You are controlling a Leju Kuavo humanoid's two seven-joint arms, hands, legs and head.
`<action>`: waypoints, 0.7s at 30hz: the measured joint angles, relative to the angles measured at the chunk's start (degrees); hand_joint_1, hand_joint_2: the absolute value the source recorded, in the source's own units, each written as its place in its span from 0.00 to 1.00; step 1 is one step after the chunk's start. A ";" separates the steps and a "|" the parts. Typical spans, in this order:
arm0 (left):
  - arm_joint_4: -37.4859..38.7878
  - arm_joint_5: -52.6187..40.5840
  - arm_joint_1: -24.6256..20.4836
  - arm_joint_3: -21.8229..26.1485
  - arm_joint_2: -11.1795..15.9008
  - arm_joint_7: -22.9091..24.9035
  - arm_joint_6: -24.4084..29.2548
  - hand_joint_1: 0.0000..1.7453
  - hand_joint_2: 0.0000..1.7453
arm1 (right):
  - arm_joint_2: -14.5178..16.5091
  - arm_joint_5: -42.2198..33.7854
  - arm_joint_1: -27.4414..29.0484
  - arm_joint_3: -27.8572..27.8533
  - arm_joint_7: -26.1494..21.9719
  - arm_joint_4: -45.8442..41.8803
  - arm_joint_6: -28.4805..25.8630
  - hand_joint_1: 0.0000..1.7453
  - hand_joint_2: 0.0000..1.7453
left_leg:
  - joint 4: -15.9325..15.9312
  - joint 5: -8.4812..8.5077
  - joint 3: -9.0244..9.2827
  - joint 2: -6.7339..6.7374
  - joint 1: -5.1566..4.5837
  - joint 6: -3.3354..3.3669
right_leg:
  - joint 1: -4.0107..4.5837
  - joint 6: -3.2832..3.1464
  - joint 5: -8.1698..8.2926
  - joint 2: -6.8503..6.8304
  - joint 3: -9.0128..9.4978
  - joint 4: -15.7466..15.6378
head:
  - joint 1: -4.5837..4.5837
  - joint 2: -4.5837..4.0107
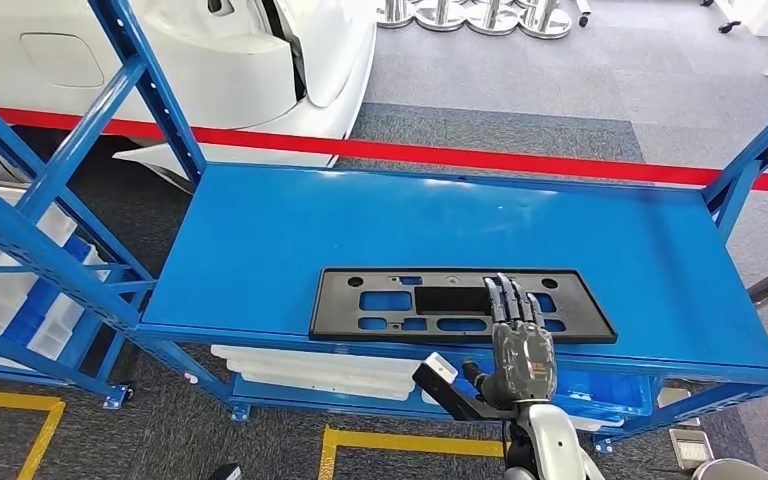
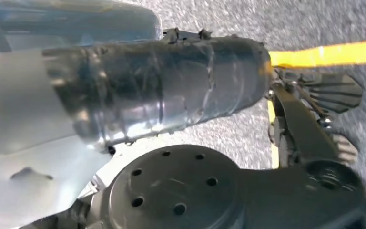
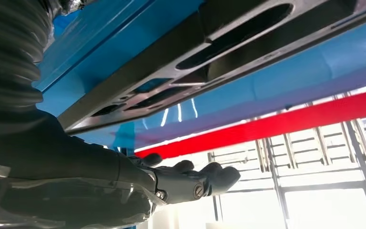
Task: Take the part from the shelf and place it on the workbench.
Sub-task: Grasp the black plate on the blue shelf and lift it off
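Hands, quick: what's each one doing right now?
Left hand: cannot be told.
Right hand: open, fingers stretched flat over the black part, holding nothing.

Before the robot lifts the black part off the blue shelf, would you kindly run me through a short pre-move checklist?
1. Black part lies flat on the blue shelf: ok.
2. Right hand is over the part's near edge, fingers extended across it: ok.
3. Fingers closed around the part: not ok, they lie straight.
4. Shelf surface around the part is free of other things: ok.
5. Left hand state: cannot tell.
6. Workbench ready: cannot tell.
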 joint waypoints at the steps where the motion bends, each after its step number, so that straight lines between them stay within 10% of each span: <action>1: 0.03 0.05 0.07 0.00 0.22 0.04 -0.05 0.00 0.00 | 0.07 -0.01 0.11 0.04 0.00 -0.01 0.21 0.00 1.00 | 2.44 -0.22 -1.65 0.00 -0.03 -0.02 | 0.06 -0.05 -0.35 0.02 0.37 0.08 | -0.01 0.00; 3: 0.10 0.14 0.23 -0.01 0.56 0.09 -0.21 0.00 0.00 | 0.11 -0.03 0.27 0.11 0.00 -0.02 0.46 0.00 1.00 | 1.55 2.43 -2.19 0.03 -0.02 -0.13 | 0.07 0.04 -1.31 0.13 1.32 0.43 | 0.01 0.00; 6: 0.17 0.20 0.14 -0.01 0.85 0.14 -0.42 0.00 0.00 | 0.15 -0.05 0.22 0.12 0.01 -0.17 0.58 0.00 1.00 | -8.01 7.81 1.76 0.07 -0.05 -0.03 | 0.02 0.84 -3.36 0.25 2.33 1.57 | 0.02 0.00; 11: 0.23 0.25 0.05 -0.02 0.92 0.20 -0.49 0.00 0.00 | 0.17 -0.37 -0.02 0.12 0.25 -0.92 1.52 0.00 1.00 | -10.61 7.10 3.94 -0.13 -0.01 1.75 | 0.23 2.14 -5.00 0.33 3.10 2.77 | 0.02 0.00; 13: 0.23 0.35 0.05 -0.01 0.59 0.11 -0.50 0.00 0.00 | 0.13 -0.69 -0.14 0.07 0.56 -1.24 2.18 0.00 1.00 | -10.71 7.00 4.87 -0.17 0.23 2.08 | 0.03 2.76 -6.83 0.32 0.98 6.73 | 0.14 0.00; 16: 0.23 0.68 -0.09 0.01 0.07 0.07 -0.51 0.00 0.00 | 0.08 -1.24 -0.13 0.01 1.08 -1.42 3.04 0.00 1.00 | -10.78 6.61 5.24 -0.30 0.17 2.12 | -0.33 3.44 -10.35 0.27 -6.96 18.64 | 0.21 0.00; 18: 0.23 0.87 -0.03 0.02 -0.06 0.03 -0.53 0.00 0.00 | -0.11 -1.59 0.06 -0.01 1.39 -1.41 3.50 0.01 1.00 | -10.83 6.02 5.87 -0.49 0.00 2.07 | -0.22 2.99 -8.66 0.28 -10.23 20.38 | 0.22 0.00; 21: 0.23 0.95 0.09 0.02 -0.06 0.04 -0.58 0.00 0.00 | -0.57 -1.94 0.06 -0.11 1.69 -1.41 3.97 0.75 1.00 | -11.22 5.22 7.19 -0.78 -0.24 2.09 | 0.78 0.70 -0.10 0.26 -8.22 9.42 | 0.22 0.00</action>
